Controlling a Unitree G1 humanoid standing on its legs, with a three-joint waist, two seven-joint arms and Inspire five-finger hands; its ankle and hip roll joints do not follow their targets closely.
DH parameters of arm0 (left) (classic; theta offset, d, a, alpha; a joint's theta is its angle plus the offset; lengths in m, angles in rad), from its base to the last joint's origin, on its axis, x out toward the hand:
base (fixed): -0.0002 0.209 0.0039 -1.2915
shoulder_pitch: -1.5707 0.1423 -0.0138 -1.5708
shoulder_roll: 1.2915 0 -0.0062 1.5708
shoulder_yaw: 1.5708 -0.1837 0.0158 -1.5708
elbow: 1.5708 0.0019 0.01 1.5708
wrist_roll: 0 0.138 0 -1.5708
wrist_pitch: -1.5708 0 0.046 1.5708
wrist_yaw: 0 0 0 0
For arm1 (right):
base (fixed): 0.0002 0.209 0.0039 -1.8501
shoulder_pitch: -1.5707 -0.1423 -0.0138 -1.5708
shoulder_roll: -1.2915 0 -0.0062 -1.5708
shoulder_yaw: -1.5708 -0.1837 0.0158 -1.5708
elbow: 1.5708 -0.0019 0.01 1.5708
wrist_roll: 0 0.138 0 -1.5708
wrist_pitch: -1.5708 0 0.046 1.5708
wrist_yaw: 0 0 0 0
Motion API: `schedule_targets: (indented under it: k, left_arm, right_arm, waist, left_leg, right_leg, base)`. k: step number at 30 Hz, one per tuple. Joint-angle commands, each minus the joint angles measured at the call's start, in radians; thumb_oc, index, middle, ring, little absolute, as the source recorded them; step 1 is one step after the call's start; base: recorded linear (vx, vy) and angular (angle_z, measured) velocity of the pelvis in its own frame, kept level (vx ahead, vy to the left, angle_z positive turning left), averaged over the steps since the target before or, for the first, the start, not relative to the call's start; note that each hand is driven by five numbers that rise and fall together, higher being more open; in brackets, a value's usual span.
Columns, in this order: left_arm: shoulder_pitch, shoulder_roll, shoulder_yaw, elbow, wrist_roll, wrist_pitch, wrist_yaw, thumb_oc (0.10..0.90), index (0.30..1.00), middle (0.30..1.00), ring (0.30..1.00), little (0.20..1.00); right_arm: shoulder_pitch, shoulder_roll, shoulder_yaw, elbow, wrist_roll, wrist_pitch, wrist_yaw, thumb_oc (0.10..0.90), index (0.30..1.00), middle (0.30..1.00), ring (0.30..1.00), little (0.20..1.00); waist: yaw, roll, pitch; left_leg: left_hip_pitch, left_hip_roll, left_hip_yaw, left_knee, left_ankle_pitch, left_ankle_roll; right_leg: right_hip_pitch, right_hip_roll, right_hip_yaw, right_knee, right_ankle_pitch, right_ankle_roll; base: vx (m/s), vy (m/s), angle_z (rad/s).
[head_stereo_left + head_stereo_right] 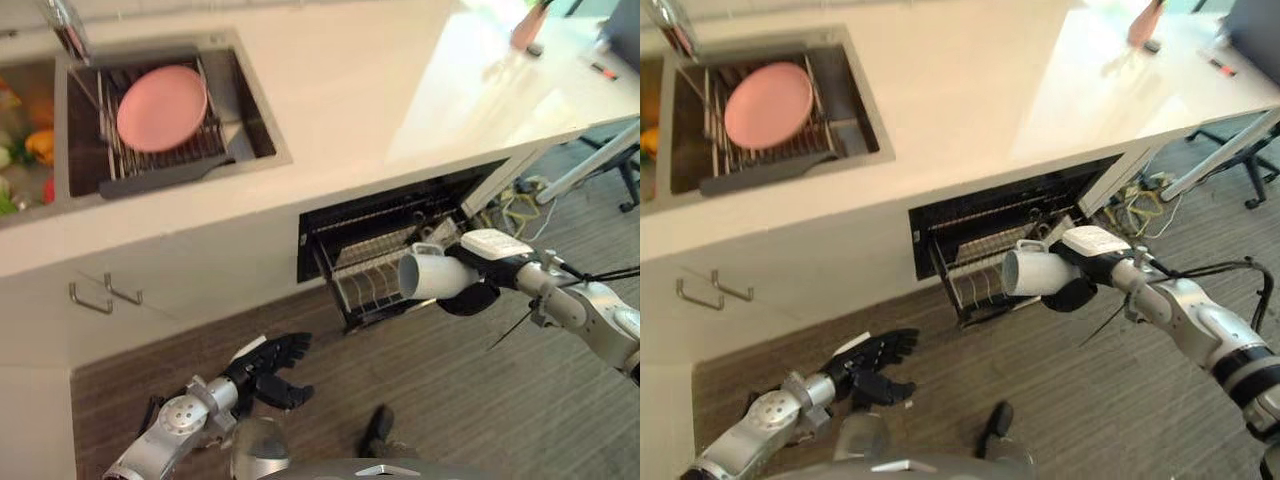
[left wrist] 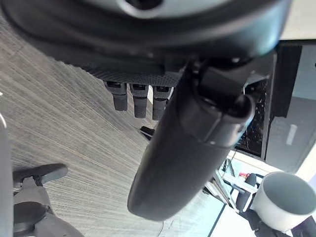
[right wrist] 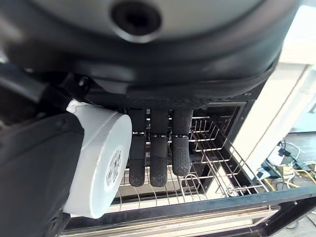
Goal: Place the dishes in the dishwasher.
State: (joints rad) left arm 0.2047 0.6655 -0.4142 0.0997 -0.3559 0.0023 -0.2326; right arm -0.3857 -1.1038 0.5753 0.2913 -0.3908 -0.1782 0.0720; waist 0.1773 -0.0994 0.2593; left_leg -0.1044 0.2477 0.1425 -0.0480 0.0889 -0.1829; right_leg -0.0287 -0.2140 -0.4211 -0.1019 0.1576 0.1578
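Mug (image 1: 432,275), white, is clasped in the right hand (image 1: 478,285), whose fingers wrap its body while the thumb presses its side. It lies on its side, long axis level, open mouth pointing away from the palm, handle uppermost. Just past the fingertips (image 3: 159,160) sits the pulled-out wire rack (image 1: 365,280) of the dishwasher (image 1: 330,232), directly under and beyond the mug. A pink plate (image 1: 162,107) waits in the sink (image 1: 262,120), well apart. The left hand (image 1: 268,368) hangs low over the floor, fingers loosely spread and empty, much farther from the rack.
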Motion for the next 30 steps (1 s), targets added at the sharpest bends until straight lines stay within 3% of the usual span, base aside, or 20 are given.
schedule_targets:
  k: [1, 3, 7, 16, 20, 23, 24, 25, 30]
  left_arm:
    - [-0.088, 0.005, -0.033, -0.051, -0.068, -0.095, 0.028, 0.8, 0.9, 0.9, 0.9, 0.9]
    - [-0.082, 0.009, -0.022, -0.01, -0.093, -0.101, 0.059, 0.8, 0.9, 0.9, 0.9, 0.9]
    - [-0.066, -0.01, -0.003, 0.039, -0.099, -0.108, 0.083, 0.8, 0.9, 0.9, 0.9, 0.9]
    - [-0.036, -0.036, 0.032, 0.094, -0.131, -0.115, 0.11, 0.8, 0.9, 0.9, 0.9, 0.9]
    - [-0.063, -0.039, 0.019, 0.104, -0.143, -0.113, 0.123, 0.8, 0.9, 0.9, 0.9, 0.9]
    - [-0.065, -0.042, 0.021, 0.108, -0.144, -0.112, 0.125, 0.8, 0.9, 0.9, 0.9, 0.9]
    - [-0.07, -0.048, 0.021, 0.115, -0.148, -0.11, 0.127, 0.8, 0.9, 0.9, 0.9, 0.9]
    - [-0.075, -0.057, 0.024, 0.128, -0.155, -0.112, 0.134, 0.8, 0.9, 0.9, 0.9, 0.9]
    - [-0.08, -0.059, 0.023, 0.146, -0.165, -0.11, 0.138, 0.8, 0.9, 0.9, 0.9, 0.9]
  right_arm:
    - [-0.291, -0.074, 0.028, 0.044, 0.018, 0.005, -0.063, 0.4, 0.3, 0.3, 0.3, 0.3]
    - [-0.386, -0.078, 0.088, 0.078, 0.02, 0.017, -0.071, 0.4, 0.3, 0.3, 0.3, 0.3]
    - [-0.441, -0.07, 0.136, 0.118, 0.021, 0.023, -0.074, 0.4, 0.3, 0.3, 0.3, 0.3]
    - [-0.515, -0.046, 0.232, 0.202, 0.018, 0.036, -0.044, 0.4, 0.3, 0.3, 0.3, 0.3]
    - [-0.562, 0.019, 0.254, 0.277, 0.04, 0.055, -0.038, 0.4, 0.3, 0.3, 0.3, 0.3]
    - [-0.574, 0.024, 0.259, 0.28, 0.038, 0.06, -0.034, 0.4, 0.3, 0.3, 0.3, 0.3]
    - [-0.578, 0.037, 0.261, 0.277, 0.034, 0.063, -0.034, 0.496, 0.444, 0.444, 0.444, 0.444]
    - [-0.595, 0.061, 0.26, 0.275, 0.026, 0.07, -0.043, 0.8, 0.9, 0.9, 0.9, 0.9]
    - [-0.622, 0.084, 0.247, 0.301, 0.035, 0.084, -0.056, 0.8, 0.9, 0.9, 0.9, 0.9]
  waist:
    - [0.035, 0.029, 0.045]
    - [0.049, 0.041, 0.101]
    - [0.054, 0.052, 0.126]
    - [0.085, 0.052, 0.15]
    - [0.1, 0.043, 0.168]
    - [0.101, 0.041, 0.169]
    - [0.102, 0.039, 0.17]
    - [0.1, 0.036, 0.174]
    - [0.096, 0.031, 0.175]
  left_leg:
    - [-0.085, -0.014, 0.013, 0.047, 0.046, 0.004]
    - [-0.147, -0.014, -0.01, 0.08, 0.046, 0.002]
    - [-0.194, -0.014, -0.021, 0.097, 0.051, 0.001]
    - [-0.248, -0.019, -0.043, 0.093, 0.062, 0.002]
    - [-0.254, -0.024, -0.052, 0.082, 0.065, 0.008]
    - [-0.253, -0.024, -0.051, 0.08, 0.065, 0.008]
    - [-0.253, -0.024, -0.05, 0.081, 0.065, 0.009]
    - [-0.246, -0.025, -0.048, 0.08, 0.061, 0.012]
    - [-0.236, -0.024, -0.042, 0.079, 0.059, 0.015]
  right_leg:
    - [0.055, -0.066, -0.026, 0.092, -0.073, 0.068]
    - [0.003, -0.077, -0.032, 0.122, -0.072, 0.065]
    - [-0.039, -0.085, -0.033, 0.143, -0.07, 0.061]
    - [-0.068, -0.089, -0.049, 0.132, -0.06, 0.064]
    - [-0.078, -0.086, -0.049, 0.126, -0.054, 0.065]
    - [-0.08, -0.086, -0.046, 0.126, -0.054, 0.064]
    - [-0.079, -0.086, -0.045, 0.125, -0.054, 0.063]
    - [-0.081, -0.086, -0.038, 0.124, -0.053, 0.062]
    - [-0.086, -0.082, -0.02, 0.126, -0.055, 0.059]
  base:
    - [-0.24, -0.005, 0.33]
    - [-0.21, -0.005, 0.36]
    - [-0.06, 0.019, 0.07]
    - [-0.01, -0.009, 0.11]
    - [-0.01, -0.009, 0.06]
    - [0.0, 0.0, 0.0]
    - [0.0, 0.0, 0.0]
    - [-0.01, 0.017, -0.04]
    - [-0.01, 0.014, -0.03]
